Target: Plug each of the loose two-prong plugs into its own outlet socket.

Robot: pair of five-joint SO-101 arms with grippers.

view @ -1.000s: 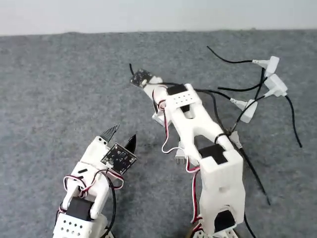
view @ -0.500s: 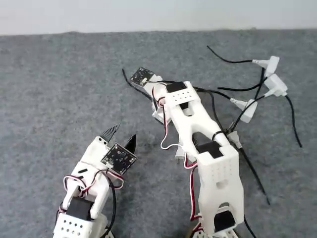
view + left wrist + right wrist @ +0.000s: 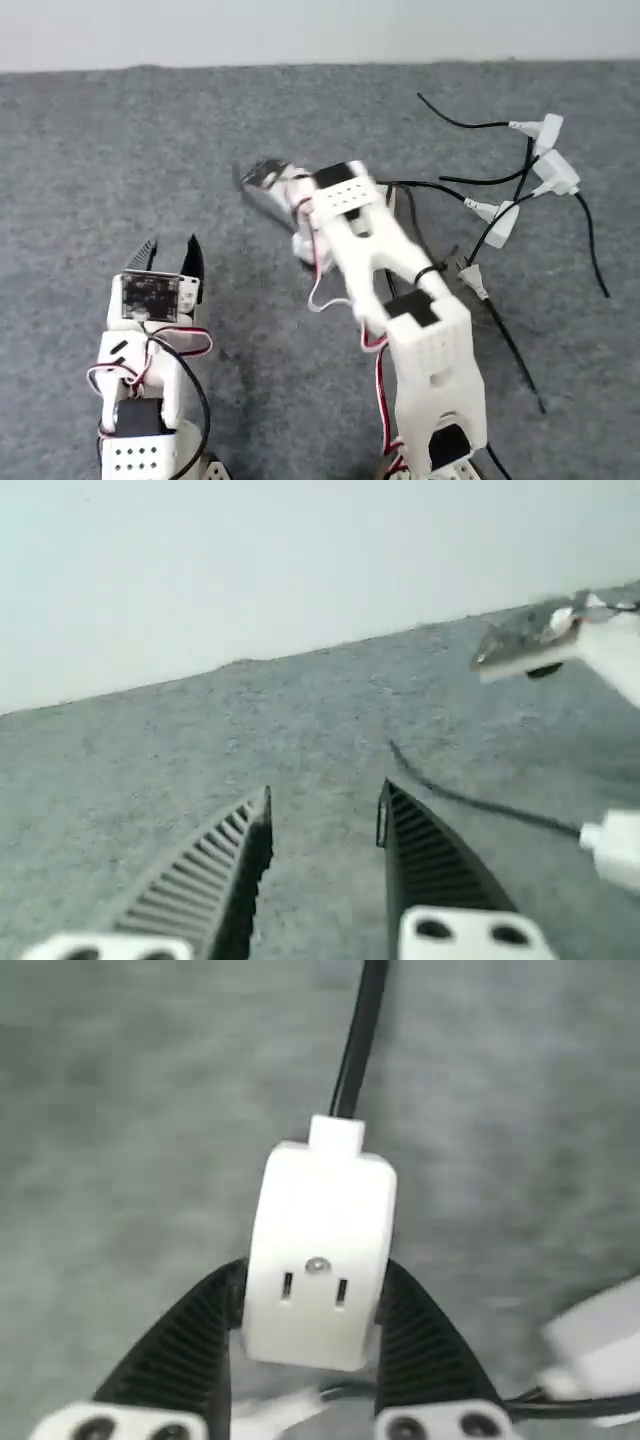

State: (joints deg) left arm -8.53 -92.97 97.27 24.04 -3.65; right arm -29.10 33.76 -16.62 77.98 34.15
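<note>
My right gripper [image 3: 312,1272] is shut on a white outlet socket [image 3: 320,1250]. Its two slots face the camera and its black cord [image 3: 360,1030] runs away over the grey table. In the high view the right arm [image 3: 400,290] lies across the table's middle and covers that gripper. My left gripper [image 3: 171,252] sits at the near left, open, with nothing between its fingers [image 3: 215,880]. The held white socket [image 3: 615,845] on its black cord lies beyond it, toward the right arm. Three white cord ends [image 3: 548,130] [image 3: 556,172] [image 3: 500,222] lie at the far right.
A small loose plug [image 3: 470,273] lies beside the right arm among tangled black cords [image 3: 520,350]. The right arm's camera board [image 3: 262,175] juts out past the table's middle. Bare grey carpet [image 3: 120,150] covers the far left.
The left arm has swung left and now points straight away, its gripper still open. The right arm has shifted left, carrying the socket with it.
</note>
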